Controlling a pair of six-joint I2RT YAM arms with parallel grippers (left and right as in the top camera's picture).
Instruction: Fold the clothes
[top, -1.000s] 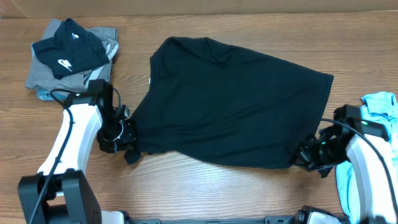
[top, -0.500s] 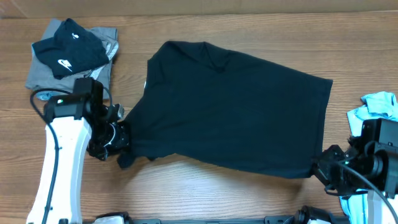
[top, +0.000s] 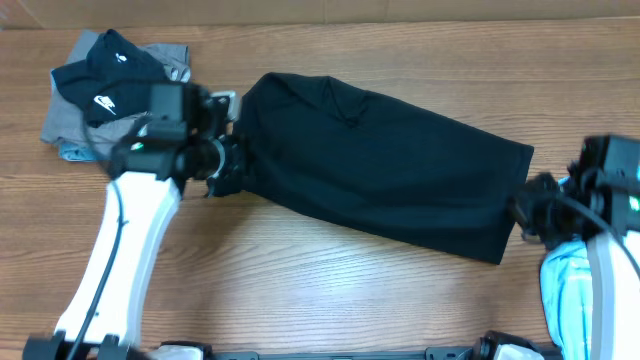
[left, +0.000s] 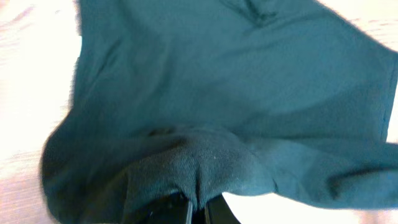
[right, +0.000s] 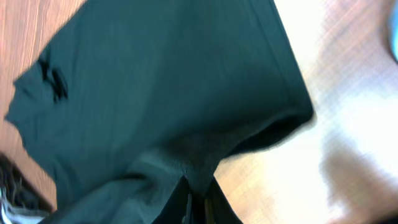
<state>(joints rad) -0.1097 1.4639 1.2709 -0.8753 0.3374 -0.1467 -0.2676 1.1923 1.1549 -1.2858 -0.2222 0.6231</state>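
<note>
On the wooden table (top: 300, 290), left gripper (top: 224, 169) and right gripper (top: 521, 208) each clamp one end of our plain black cotton T-shirt (top: 380, 170)

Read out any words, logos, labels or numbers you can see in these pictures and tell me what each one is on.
No words or numbers can be read anywhere.
White swoosh logo, no lettering: on the small black garment, far left of the table.
Smaller white mark on that garment: too small to read.
Black T-shirt: no print or label in view.
</note>
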